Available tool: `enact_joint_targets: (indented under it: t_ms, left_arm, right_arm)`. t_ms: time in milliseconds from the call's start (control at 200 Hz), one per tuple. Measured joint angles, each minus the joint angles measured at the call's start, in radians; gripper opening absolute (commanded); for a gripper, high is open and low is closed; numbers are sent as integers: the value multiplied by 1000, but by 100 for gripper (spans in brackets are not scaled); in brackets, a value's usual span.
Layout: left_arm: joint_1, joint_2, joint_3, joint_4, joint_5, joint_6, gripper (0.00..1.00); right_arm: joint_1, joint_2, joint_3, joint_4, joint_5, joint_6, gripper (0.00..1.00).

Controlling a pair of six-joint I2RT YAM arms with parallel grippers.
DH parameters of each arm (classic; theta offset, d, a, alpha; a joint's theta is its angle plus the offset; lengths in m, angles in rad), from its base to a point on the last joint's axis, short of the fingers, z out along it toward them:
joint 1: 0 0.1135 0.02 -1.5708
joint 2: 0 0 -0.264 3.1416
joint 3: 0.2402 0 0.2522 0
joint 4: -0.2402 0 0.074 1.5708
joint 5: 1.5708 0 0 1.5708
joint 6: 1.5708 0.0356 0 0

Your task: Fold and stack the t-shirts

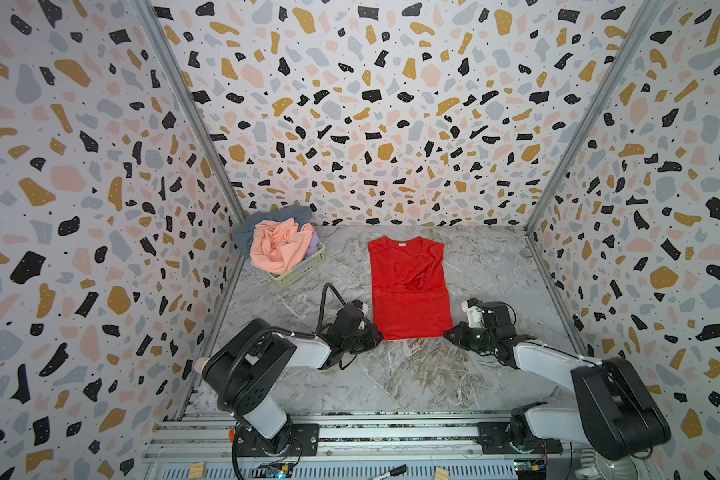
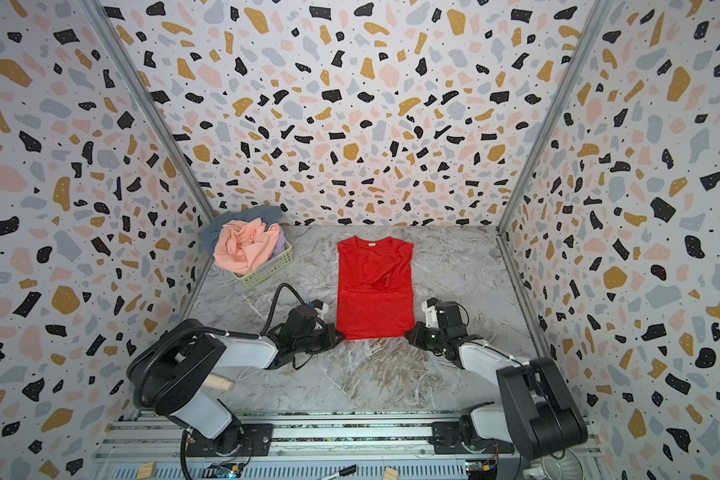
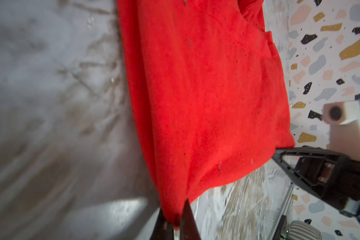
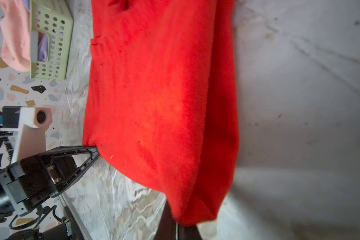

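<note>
On tabletop (image 1: 391, 374), red t-shirt (image 1: 408, 286) lies flat, sides folded in. L end effector (image 1: 377, 336) is pinched onto its near hem corner. R end effector (image 1: 449, 332) grips the opp. near corner. Basket (image 1: 304, 270) w/ peach t-shirt (image 1: 279, 245) + others sits apart, off the shirt's far L corner.

Seemingly 3 t-shirts (image 1: 281, 245) in basket (image 1: 304, 269) back left, 1 t-shirt (image 1: 408, 286) centre

Green basket (image 1: 304, 269), marble tabletop (image 1: 412, 374)
</note>
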State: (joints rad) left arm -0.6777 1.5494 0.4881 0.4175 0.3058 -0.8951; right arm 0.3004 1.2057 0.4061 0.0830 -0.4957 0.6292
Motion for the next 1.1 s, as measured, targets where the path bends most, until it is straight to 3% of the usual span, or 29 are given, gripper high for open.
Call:
enact_joint_targets:
  t_ms: [280,370,461,601,1036,1101]
  left_arm:
    - [-210,-439,-30,-350,-17,26,0]
    - [-216,-554,-5,-423,-49,14,0]
    - [-213,-583,64,-475,-86,25,0]
    - [-167,-510,207,-513,-111,103,0]
    - [167,-69,424,-431,-48,253,0]
    - [210,14,449,-405,-34,257,17]
  right_arm:
    - [167,-457,32,-425,39,-7,0]
    - [230,-515,91,-492,51,15,0]
    - [254,-512,165,-494,63,21,0]
    - [243,-386,278,-388,74,11,0]
    - [60,266,504,-52,6,-42,0]
    - [39,375,552,-26,2,-55,0]
